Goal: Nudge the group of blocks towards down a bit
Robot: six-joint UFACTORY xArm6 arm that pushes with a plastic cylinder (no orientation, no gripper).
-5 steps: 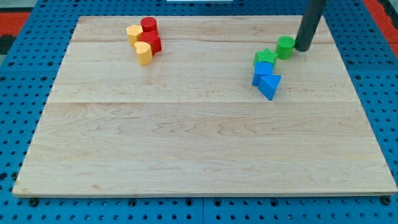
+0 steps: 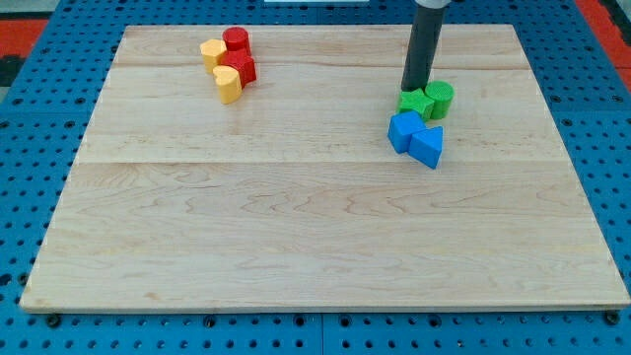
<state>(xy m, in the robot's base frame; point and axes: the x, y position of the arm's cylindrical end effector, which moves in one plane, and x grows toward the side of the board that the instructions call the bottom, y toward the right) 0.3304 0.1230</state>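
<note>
My tip (image 2: 415,88) rests on the board at the view's upper right, right above a green star-shaped block (image 2: 412,103) and touching or nearly touching its top edge. A green cylinder (image 2: 440,99) sits against that block's right side. Just below them lie a blue cube-like block (image 2: 402,130) and a blue triangular block (image 2: 428,147), pressed together. These blocks form one tight group. A second group sits at the view's upper left: a red cylinder (image 2: 235,41), a red star-shaped block (image 2: 243,67), a yellow block (image 2: 212,51) and a yellow heart-like block (image 2: 228,85).
The wooden board (image 2: 315,237) lies on a blue pegboard table (image 2: 20,158). The dark rod (image 2: 426,39) rises from my tip out of the view's top.
My tip has moved left, from right of the green cylinder to above the green star. The green cylinder has shifted down and left against the star; the blue blocks moved slightly down-left.
</note>
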